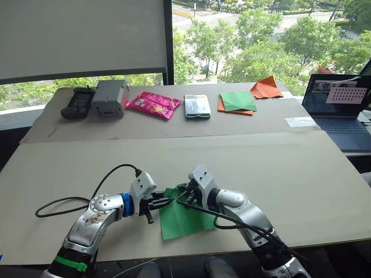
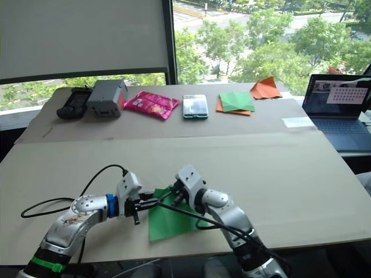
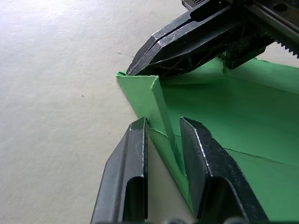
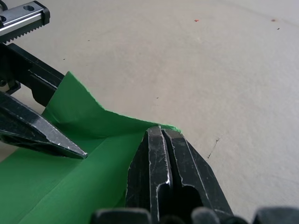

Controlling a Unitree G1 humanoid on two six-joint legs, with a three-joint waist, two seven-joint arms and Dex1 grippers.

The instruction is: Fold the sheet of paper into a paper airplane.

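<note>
Far edge of the pale tabletop, left to right: black handheld device, grey boxy unit, pink foil snack packet, small clear-lidded case, green-and-orange paper stack, orange folded paper, open laptop at the right edge. Near edge, centre: thin bright green sheet of paper lies mostly flat, both grippers meeting at its far-left corner. Left gripper comes in from the left, a black cable looping on the table behind it. Head views don't resolve its fingers; its wrist view does: left gripper fingers part-open, straddling a raised fold flap of the sheet of paper, the flap standing upright in the gap, touching neither pad that I can see. Right gripper comes in from the right. Its wrist view shows the right gripper fingers pressed together, pinching the lifted corner of the sheet at its tip; the paper ramps up from the table to that pinch. Left wrist view confirms the same closed tips on the corner from the opposite side. Right wrist view also catches the left gripper's fingers at the frame edge, over the green paper. Creases visible on the flat part in the left wrist view.
</note>
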